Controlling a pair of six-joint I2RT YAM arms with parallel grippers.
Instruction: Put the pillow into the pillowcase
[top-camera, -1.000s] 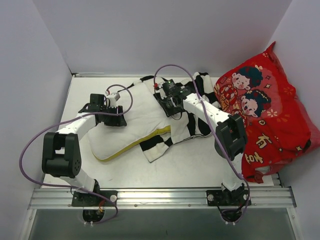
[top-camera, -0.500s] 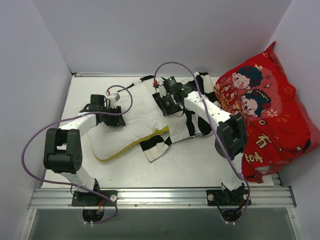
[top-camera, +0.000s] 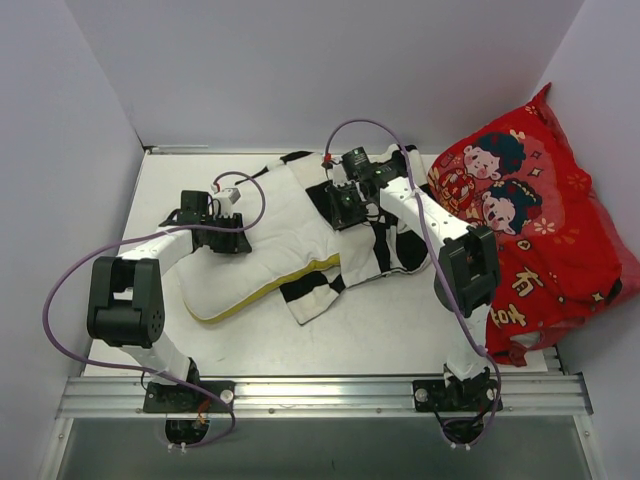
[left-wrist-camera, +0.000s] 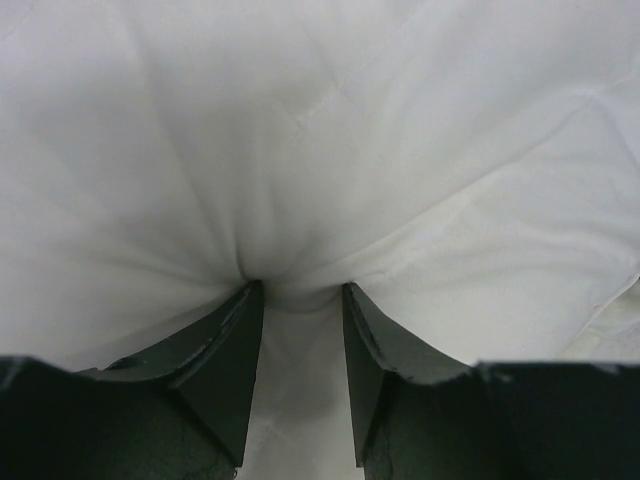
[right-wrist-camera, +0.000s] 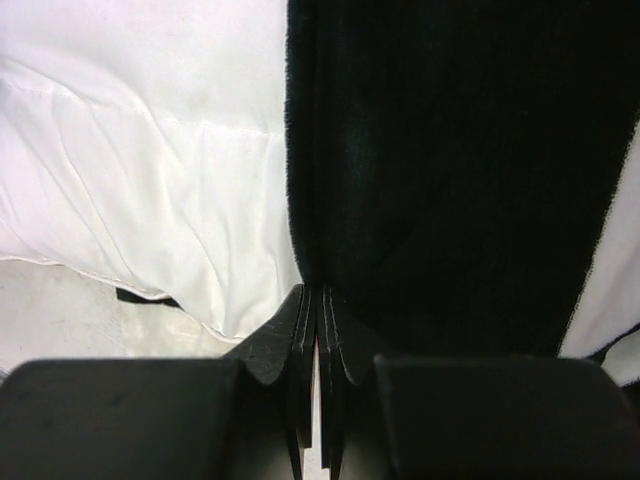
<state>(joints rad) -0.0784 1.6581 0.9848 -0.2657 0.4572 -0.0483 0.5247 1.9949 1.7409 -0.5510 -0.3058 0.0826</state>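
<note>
Pillow (top-camera: 265, 240) lies mid-table (top-camera: 370, 325), cream with a yellow edge toward the near side. Its right end is tucked just into the pillowcase; most of it is still outside. Red cushion (top-camera: 545, 230) is propped at the right wall and not involved. Pillowcase (top-camera: 315, 290) is a limp checkerboard spread right of and partly under the pillow, with its mouth around the pillow's right end.

Changes in the last second:
- The right arm has shifted only slightly.
- Right gripper (top-camera: 343, 212) has shut tight on the case.
- Left gripper (top-camera: 240, 238) has narrowed onto the pillow's left part.

Likely meaning: grips are set on both, and the next step is sliding the case over while the left arm holds or feeds the pillow. Insertion has barely begun.

Views:
- Top view gives the layout only; the jaw contact is hidden.
- Left wrist shows the left gripper (left-wrist-camera: 297, 290) clamped on a bunched fold of pillow (left-wrist-camera: 300, 150), with fabric puckering into the tips.
- Right wrist shows the right gripper (right-wrist-camera: 315, 300) with fingers pressed together. It looks like they pinch the edge of the black pillowcase (right-wrist-camera: 450, 150) square right where it meets the pillow (right-wrist-camera: 150, 150).
</note>
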